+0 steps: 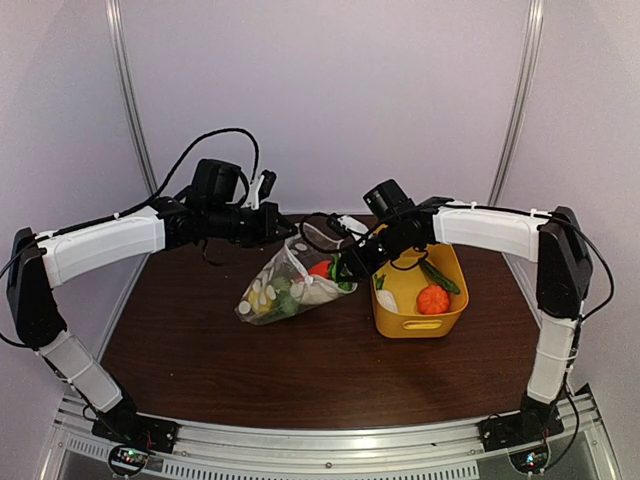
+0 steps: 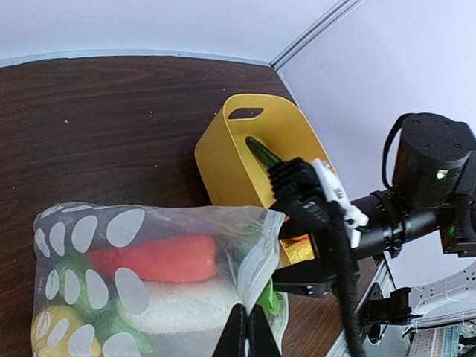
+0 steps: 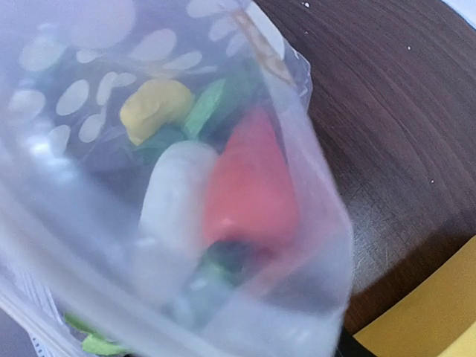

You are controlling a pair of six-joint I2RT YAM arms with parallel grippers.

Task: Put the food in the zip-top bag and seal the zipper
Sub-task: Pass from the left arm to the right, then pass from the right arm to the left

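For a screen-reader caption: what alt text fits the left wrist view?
The left fingers, shut, pinch the mouth edge of a dotted clear zip-top bag holding a red piece, a white radish and a yellow piece. Beyond it are a yellow basket and the right arm.

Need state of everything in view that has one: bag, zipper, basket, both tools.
zip-top bag: mouth lifted, partly filled.
zipper: unsealed.
yellow basket: upright, orange piece and cucumber inside.
left tool: shut on the bag's mouth edge.
right tool: at the bag mouth; part open.
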